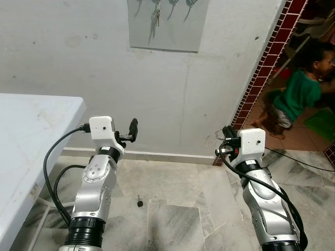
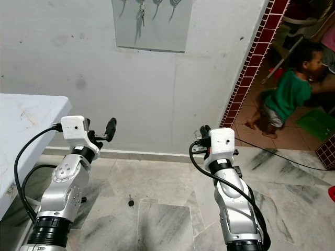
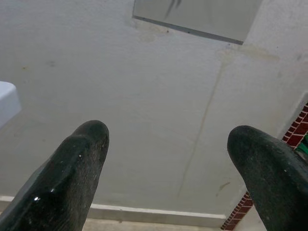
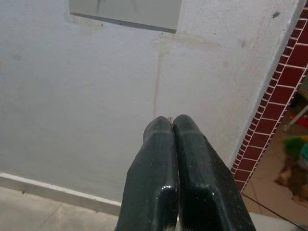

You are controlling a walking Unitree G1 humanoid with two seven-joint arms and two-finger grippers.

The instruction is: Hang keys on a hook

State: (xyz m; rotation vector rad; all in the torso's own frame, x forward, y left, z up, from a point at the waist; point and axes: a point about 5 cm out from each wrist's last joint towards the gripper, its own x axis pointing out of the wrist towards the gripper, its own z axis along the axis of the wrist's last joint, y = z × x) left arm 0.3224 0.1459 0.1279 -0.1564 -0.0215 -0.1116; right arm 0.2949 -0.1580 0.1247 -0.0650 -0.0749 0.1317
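Both arms raised in front of a grey plaster wall (image 1: 104,73). Left gripper (image 3: 168,163) at about 9 o'clock of the scene, fingers (image 3: 72,168) spread wide apart, nothing between them. Right gripper (image 4: 172,126) at about 3 o'clock, fingers pressed together; a tiny pale sliver shows at the tips, can't tell what it is. Grey hook board (image 1: 163,25) on the wall at 12 o'clock, high above both grippers. Bunch of keys (image 1: 156,14) hangs on a hook there, second from the left; other hooks (image 1: 190,6) beside it, too small to read. White table (image 1: 31,136) at 9 o'clock, edge close to the left arm. Small dark object (image 1: 139,201) on the marble floor (image 1: 172,209) at 6 o'clock, between the arms. Red brick pillar (image 1: 264,68) at 2 o'clock; a person in a green top (image 1: 298,94) beyond it, blurred.
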